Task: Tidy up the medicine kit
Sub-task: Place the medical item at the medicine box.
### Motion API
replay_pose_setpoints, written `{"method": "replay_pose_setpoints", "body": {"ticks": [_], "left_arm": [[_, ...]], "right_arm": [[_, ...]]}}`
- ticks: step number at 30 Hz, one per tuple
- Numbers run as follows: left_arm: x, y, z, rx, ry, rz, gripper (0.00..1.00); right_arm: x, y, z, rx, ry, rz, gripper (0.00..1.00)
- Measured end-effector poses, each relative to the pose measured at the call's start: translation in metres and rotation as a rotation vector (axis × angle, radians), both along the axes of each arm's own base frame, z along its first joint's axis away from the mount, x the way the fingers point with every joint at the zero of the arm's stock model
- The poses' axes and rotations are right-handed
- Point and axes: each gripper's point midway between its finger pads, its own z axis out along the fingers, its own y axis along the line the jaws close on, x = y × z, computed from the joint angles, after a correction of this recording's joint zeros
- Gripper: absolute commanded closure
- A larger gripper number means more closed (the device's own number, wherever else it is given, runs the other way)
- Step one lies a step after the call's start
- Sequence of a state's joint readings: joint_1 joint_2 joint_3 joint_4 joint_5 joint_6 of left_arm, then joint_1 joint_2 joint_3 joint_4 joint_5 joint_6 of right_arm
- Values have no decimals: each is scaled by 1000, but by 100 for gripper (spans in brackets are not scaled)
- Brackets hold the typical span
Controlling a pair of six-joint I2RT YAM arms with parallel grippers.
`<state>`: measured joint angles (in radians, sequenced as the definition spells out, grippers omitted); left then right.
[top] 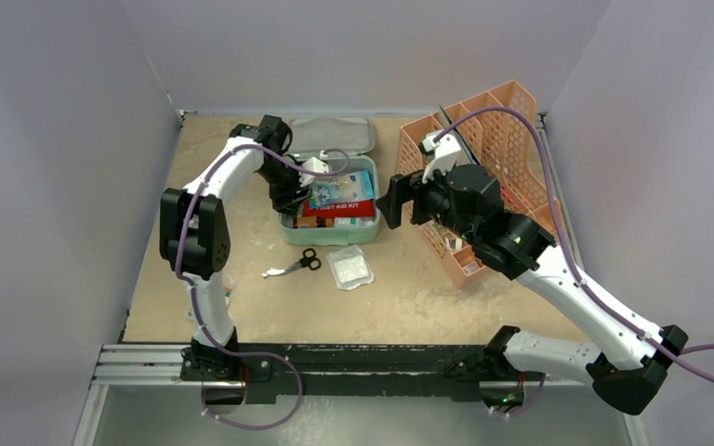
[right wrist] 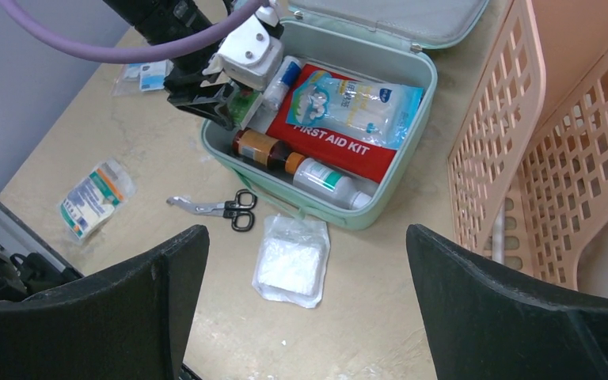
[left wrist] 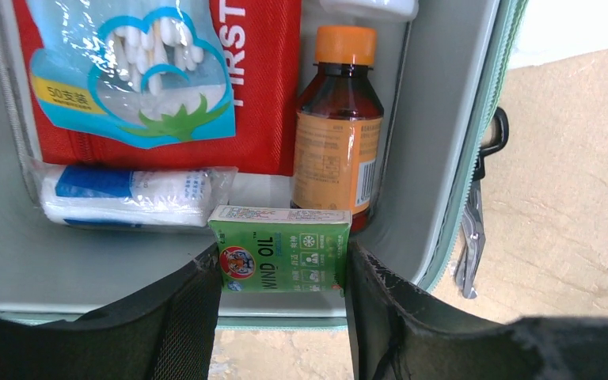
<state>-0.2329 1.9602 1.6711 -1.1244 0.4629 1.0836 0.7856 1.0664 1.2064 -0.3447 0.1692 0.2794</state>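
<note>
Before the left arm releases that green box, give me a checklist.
1. Grip of left jaws on green box: ok, clamped on both sides.
2. Box within the medicine kit walls, beside brown bottle: ok.
3. Box resting on the kit floor: cannot tell.
4. Kit lid open, out of the way: ok.
5. Open right jaws clear of the kit: ok.
6. Everything packed: not ok; scissors and gauze packet lie on the table.
</note>
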Motion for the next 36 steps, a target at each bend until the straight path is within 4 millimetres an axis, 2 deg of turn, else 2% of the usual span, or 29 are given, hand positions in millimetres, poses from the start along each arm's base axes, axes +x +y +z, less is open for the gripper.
{"method": "replay_pose_setpoints", "body": {"ticks": [9,17,26,36], "left_arm": [[-1,0,-11,73,13,-36,58],[1,1,-29,159,27,-72,56],[5,5,-29,228,-4,-83,48],[6,10,-31,289,-20,-90,44]], "right_arm": [[2,-3,1,-3,-7,-20,4],[-1,-7,7,10,-22,-21,4],[-1,-7,6,0,-26,-18,3],[-1,-7,2,-3,-21,-14,3]]}}
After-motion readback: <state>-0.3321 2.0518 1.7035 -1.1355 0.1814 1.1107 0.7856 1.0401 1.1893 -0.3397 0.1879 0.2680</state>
